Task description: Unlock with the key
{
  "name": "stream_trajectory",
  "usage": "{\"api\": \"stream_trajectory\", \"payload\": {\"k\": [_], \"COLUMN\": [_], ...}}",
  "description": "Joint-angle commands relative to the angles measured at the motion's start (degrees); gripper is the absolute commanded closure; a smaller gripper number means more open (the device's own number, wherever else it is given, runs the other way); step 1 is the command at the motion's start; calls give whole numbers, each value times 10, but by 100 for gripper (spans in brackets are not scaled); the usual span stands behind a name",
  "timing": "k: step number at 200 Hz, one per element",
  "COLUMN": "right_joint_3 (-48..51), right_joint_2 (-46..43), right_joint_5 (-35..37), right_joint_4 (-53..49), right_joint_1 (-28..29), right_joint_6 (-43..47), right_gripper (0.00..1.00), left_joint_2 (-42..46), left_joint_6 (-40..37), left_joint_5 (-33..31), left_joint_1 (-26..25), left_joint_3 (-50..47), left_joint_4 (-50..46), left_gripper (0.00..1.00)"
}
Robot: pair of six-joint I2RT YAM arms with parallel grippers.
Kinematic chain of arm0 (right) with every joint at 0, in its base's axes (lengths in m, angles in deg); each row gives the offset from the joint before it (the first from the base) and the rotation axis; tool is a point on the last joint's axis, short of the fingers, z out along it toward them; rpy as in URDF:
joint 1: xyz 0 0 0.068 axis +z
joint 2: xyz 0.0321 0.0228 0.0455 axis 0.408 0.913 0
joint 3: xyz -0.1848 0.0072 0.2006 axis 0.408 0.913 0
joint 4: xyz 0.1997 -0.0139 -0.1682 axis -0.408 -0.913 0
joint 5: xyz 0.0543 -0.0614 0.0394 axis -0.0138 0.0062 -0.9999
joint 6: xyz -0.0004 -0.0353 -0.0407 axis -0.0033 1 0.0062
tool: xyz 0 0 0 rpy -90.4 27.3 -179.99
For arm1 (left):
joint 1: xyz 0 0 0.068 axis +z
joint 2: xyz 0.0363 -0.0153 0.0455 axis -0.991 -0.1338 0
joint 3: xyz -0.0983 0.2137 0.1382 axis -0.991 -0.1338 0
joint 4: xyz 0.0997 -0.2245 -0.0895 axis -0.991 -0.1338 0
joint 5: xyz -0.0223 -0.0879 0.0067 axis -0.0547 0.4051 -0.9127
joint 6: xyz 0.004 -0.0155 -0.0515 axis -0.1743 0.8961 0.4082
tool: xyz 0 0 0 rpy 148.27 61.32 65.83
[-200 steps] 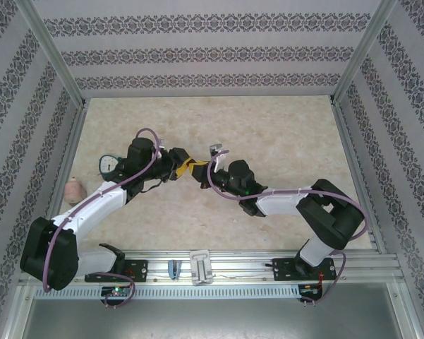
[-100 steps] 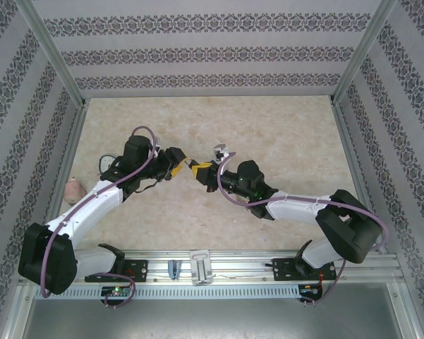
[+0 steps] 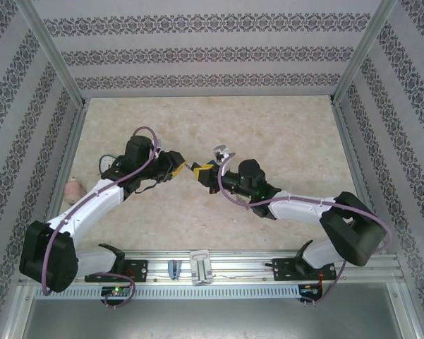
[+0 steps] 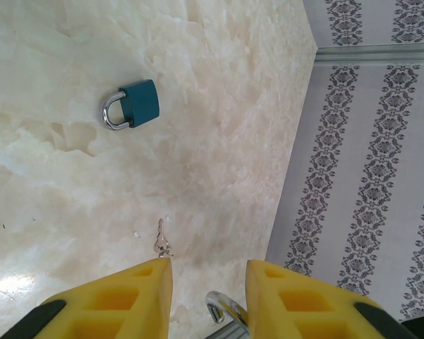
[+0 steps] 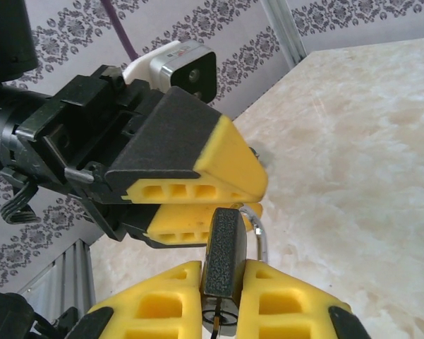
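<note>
1. Seen from above, the left gripper (image 3: 183,164) and right gripper (image 3: 203,171) meet tip to tip over the middle of the table (image 3: 289,134).
2. The right gripper's yellow fingers are closed on a dark padlock (image 5: 224,247), held edge-on. Its keyhole (image 5: 216,318) faces back toward the wrist. Its shackle (image 5: 258,236) points at the left gripper's fingers, just under them.
3. From the left wrist, the left jaws stand moderately apart and clamp nothing. A metal loop (image 4: 222,309) shows low in the gap; whether it touches either finger cannot be told.
4. The key (image 4: 161,241) lies flat on the table just beyond the left fingertip, not in any grip. A teal padlock (image 4: 137,104) lies further off on the table. Which lock is meant cannot be told.
5. Risk: the key is small and flat. Broad foam fingers may push it along the table instead of lifting it, or pinch it crooked.
6. Risk: the grippers are very close. A small move by the left one could strike the shackle and twist the dark padlock in its soft grip, or knock it loose.
7. Risk: the keyhole faces the right wrist, so the key probably cannot reach it unless the lock is turned.
8. Risk: held by its broad faces, the lock may rotate when the key is turned.
</note>
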Motion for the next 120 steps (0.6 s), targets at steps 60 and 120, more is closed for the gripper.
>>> {"api": "stream_trajectory", "payload": {"k": [60,120], "right_joint_3": [23,27], "right_joint_2": [-20,15], "right_joint_5": [-3,1], "right_joint_4": [29,42], "right_joint_1": [-9,-16], "right_joint_6": [-3,-39], "right_gripper": [100,100], "left_joint_2": [9,71], "left_joint_6": [-9,-10], "left_joint_5": [-14,-48], "left_joint_1": [8,17], "left_joint_3": [6,-42], "left_joint_4": [-7,4], "left_gripper": [61,55]}}
